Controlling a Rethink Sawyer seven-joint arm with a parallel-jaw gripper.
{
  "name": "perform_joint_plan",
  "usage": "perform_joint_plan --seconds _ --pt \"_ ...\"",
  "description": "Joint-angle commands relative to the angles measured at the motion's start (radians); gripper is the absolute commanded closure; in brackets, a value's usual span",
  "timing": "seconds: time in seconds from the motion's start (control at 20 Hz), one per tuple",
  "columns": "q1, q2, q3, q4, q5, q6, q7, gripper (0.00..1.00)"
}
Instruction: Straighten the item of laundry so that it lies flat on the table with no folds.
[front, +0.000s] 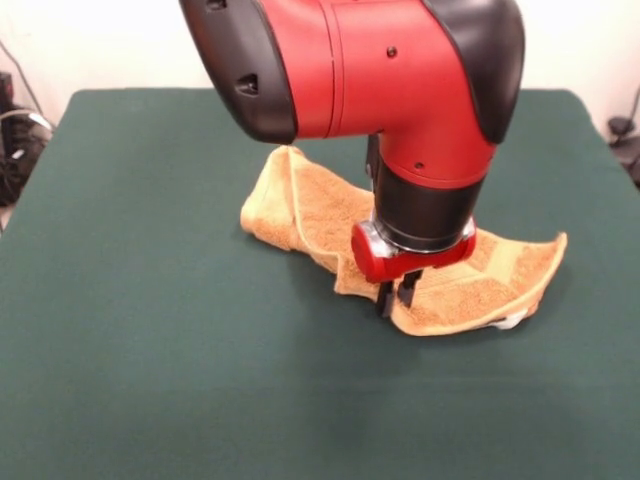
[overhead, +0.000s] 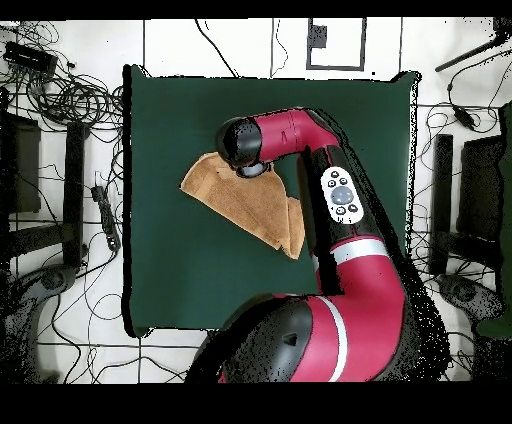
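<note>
Front view puts the red and black arm (front: 400, 90) right over the middle of the tabletop (front: 150, 380), its thick elbow and wrist blocking the central part of the towel (front: 310, 215) behind them. Around the green surface lie only background things: dark cables and equipment at the left edge (front: 15, 140) and a small dark object at the right edge (front: 622, 130). From overhead, tangled cables (overhead: 70, 100) spread over the pale tiled floor (overhead: 180, 40) on the left, and dark stands (overhead: 470, 200) sit to the right of the tabletop; the arm's wrist covers the middle of the towel's upper edge there.

The tabletop cover is a plain, matte, dark green cloth, felt-like and smooth, rectangular with rounded corners. The arm's shells are glossy plastic, red with black caps, and a red collar sits just above the black fingers.

The towel is orange-tan terry with a looped, nubbly face and a paler woven band running near an edge. It lies near the tabletop's centre, folded over into a long, roughly triangular strip, not flat: one end is bunched in a rolled fold, the other corner curls upward, and a small white bit (front: 508, 322) peeks from beneath that end. The pincer (front: 397, 297) points straight down with its fingers drawn narrow, their tips at the towel's near edge, seemingly pinching the cloth.
</note>
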Motion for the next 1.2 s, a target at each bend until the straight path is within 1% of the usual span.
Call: perform_joint_plan --seconds 0.05,0.2,0.4,0.65,0.75,0.9,1.2 --pt "0.045 -0.055 0.066 0.0 0.023 0.074 -0.208 1.0" --pt "0.042 -0.068 0.062 0.015 0.023 0.074 -0.205 1.0" --pt "0.051 -0.071 0.058 -0.004 0.028 0.101 -0.195 1.0" --pt "0.059 -0.057 0.062 -0.043 0.022 0.132 -0.219 1.0" --pt "0.058 -0.047 0.07 -0.058 0.018 0.141 -0.251 1.0" --pt "0.054 -0.023 0.096 -0.095 0.008 0.158 -0.343 1.0" --pt "0.058 0.001 0.117 -0.133 0.006 0.186 -0.434 1.0"
